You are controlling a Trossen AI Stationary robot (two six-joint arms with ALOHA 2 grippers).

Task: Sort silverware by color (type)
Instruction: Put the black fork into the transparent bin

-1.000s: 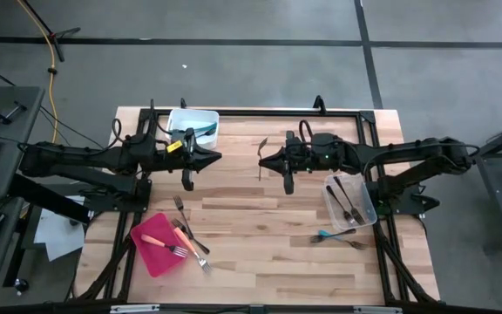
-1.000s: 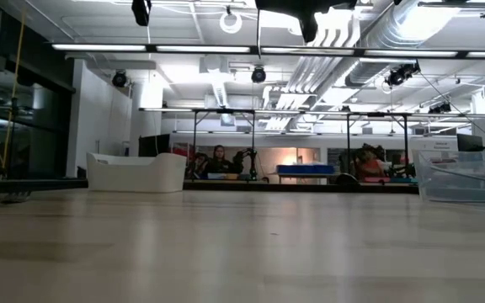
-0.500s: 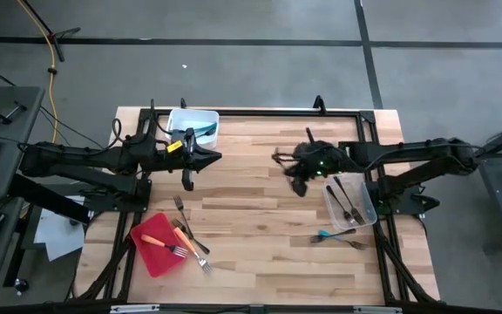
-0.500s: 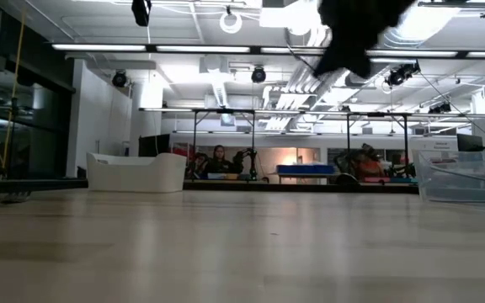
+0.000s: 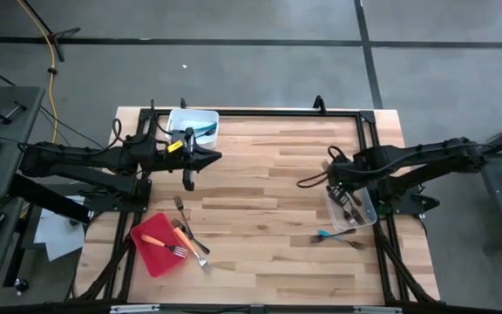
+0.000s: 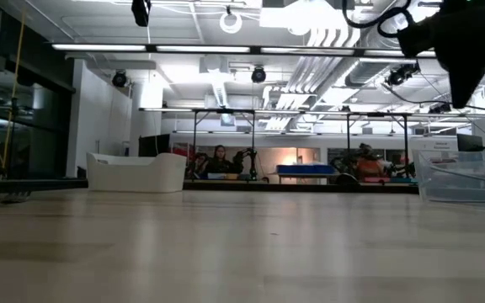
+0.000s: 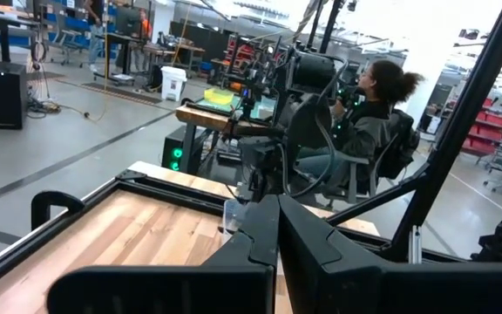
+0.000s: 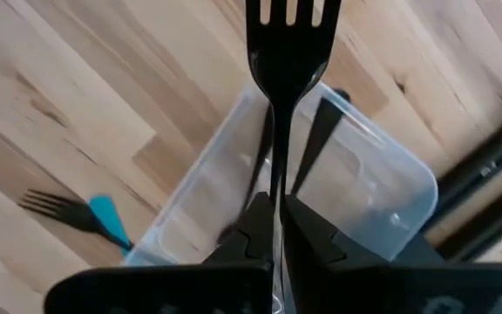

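Right hand [image 8: 277, 228]: fingers pressed together on the handle of a slim black plastic fork [image 8: 289, 61], tines pointing away from the wrist. In the high view this hand [image 5: 334, 179] is above the near-centre edge of the clear rectangular plastic tub [image 5: 365, 212] at the right side of the wooden plank tabletop [image 5: 268, 218]. Dark utensils [image 5: 345, 202] lie inside that tub.

Left hand [image 5: 214, 157]: fingers together, nothing between them, raised over the tabletop just beside the white rectangular plastic tub [image 5: 181, 119] at the far left. A teal utensil [image 5: 202, 130] lies in that tub.

Remaining silverware:
- A teal-handled fork [image 5: 324, 234] lies on the tabletop just in front of the clear tub, with a dark fork [image 5: 353, 245] close beside it.
- An orange-handled fork [image 5: 166, 244] lies on the flat red square tray [image 5: 145, 254] at the near left.
- Several dark and grey forks [image 5: 188, 232] lie across the tray's right edge and on the wood beside it.

A seated person [image 7: 366, 131] shows beyond the tabletop in the left wrist view.
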